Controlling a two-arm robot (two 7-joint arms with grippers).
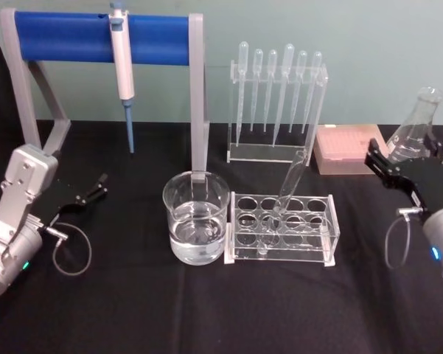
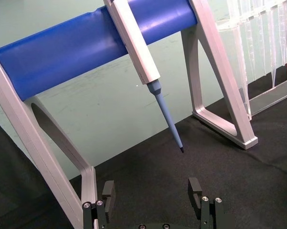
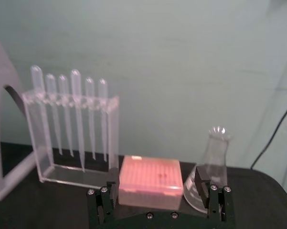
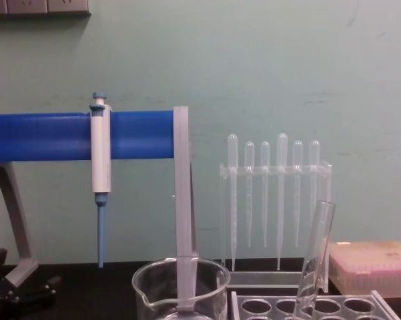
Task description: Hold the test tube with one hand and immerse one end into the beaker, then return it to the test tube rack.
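The test tube (image 1: 291, 181) leans in a hole of the clear tube rack (image 1: 284, 228), its open rim up and tilted to the right; it also shows in the chest view (image 4: 315, 260). The beaker (image 1: 195, 217), partly filled with clear liquid, stands just left of the rack and appears low in the chest view (image 4: 180, 290). My left gripper (image 1: 88, 193) rests at the table's left, open and holding nothing; the left wrist view shows its spread jaws (image 2: 152, 191). My right gripper (image 1: 405, 161) hovers at the far right, open, and is seen from its wrist (image 3: 157, 188).
A white-and-blue micropipette (image 1: 122, 66) hangs on a blue-barred stand (image 1: 96, 37) at the back left. A stand of plastic pipettes (image 1: 276, 103) is behind the rack. A pink tip box (image 1: 346, 147) and a glass flask (image 1: 416, 125) sit at the back right.
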